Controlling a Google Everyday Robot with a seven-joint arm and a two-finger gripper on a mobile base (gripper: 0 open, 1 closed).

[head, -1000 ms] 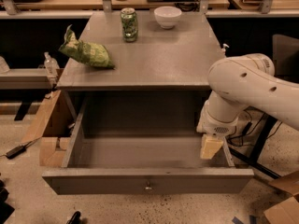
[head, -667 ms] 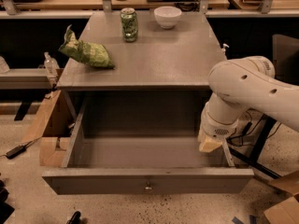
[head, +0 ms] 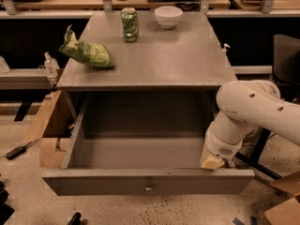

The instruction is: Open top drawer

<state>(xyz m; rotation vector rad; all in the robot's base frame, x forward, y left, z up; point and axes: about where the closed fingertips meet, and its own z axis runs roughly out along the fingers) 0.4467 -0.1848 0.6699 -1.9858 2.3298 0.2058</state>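
One cardboard box (head: 48,122) stands on the floor at the far left, tucked against the side of the grey table (head: 154,62). On the tabletop's left edge lies a crumpled green snack bag (head: 87,54). Further back, near the middle, a green-and-white can (head: 130,25) stands upright, with a white bowl (head: 168,16) just beside it to the right.

Under the tabletop, at the centre of the view, the top drawer (head: 103,182) stands pulled well out toward the camera. Its grey inside lies bare to view, and its flat front with the small brass knob (head: 149,187) sits lowest in the scene. As a judgement, the opening looks essentially done, and what remains is at most a last bit of travel and getting the arm away.

At the right, the white arm (head: 255,109) bends down beside the table. Its gripper (head: 212,161) hangs at the drawer's right end, just behind the front panel and close to the side wall. It is pressed together; whether it touches the drawer cannot be told.

No writing is legible anywhere: the can's label and the bag's print show only colour, and no brand can be made out.
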